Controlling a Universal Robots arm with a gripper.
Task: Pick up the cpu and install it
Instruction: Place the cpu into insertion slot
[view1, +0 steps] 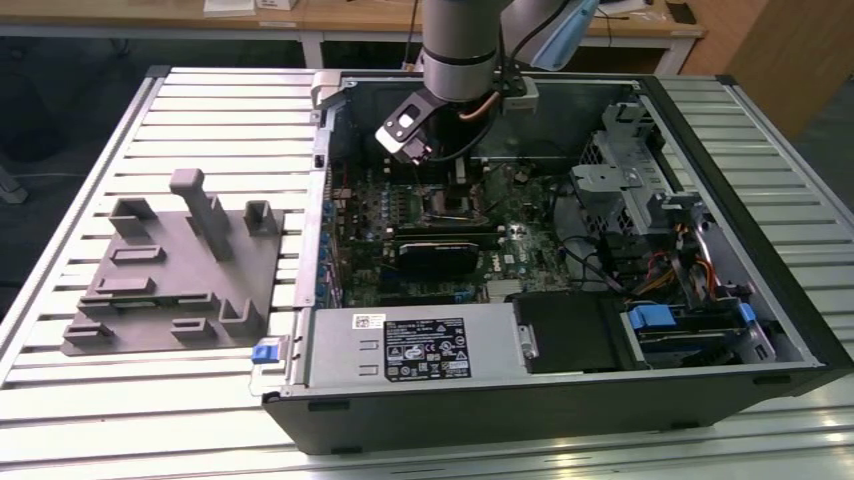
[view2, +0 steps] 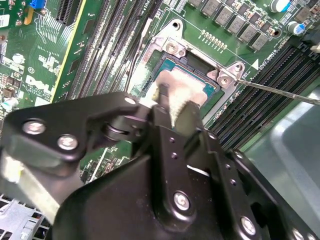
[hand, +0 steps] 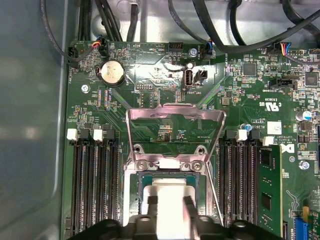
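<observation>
Black metal gripper (view2: 172, 102) parts are looming closest in both wrist views. Its two fingers (hand: 153, 206) are standing apart, with a strip of pale metal showing in the gap between them. Their tips are sitting over the small flat square cpu with the pale silvery metal top (hand: 170, 187), inside its edges rather than around them. Whether they are touching it cannot be told.

The cpu is lying flat in the metal-framed square socket (view2: 171, 49) on the green motherboard (hand: 150, 75), with a thin darker rim showing around its top. A silvery metal retaining plate (hand: 175, 111) is standing tilted up off the socket, hinged at the side away from the gripper. A thin steel lever rod (view2: 280, 92) is sticking out past one socket corner. Long black memory slots (hand: 95, 185) are running along both sides of the socket, and a round silvery coin battery (hand: 112, 73) is sitting on the board beyond the raised plate.

In the exterior view, the grey robot arm (view1: 461, 45) is reaching down from the upper centre into an open black computer case (view1: 534, 415), which is lying on a pale slatted metal surface (view1: 80, 400). A large grey plastic fixture with upright blocks (view1: 174, 270) is resting on the surface at the exterior view's left, just beside the case.
</observation>
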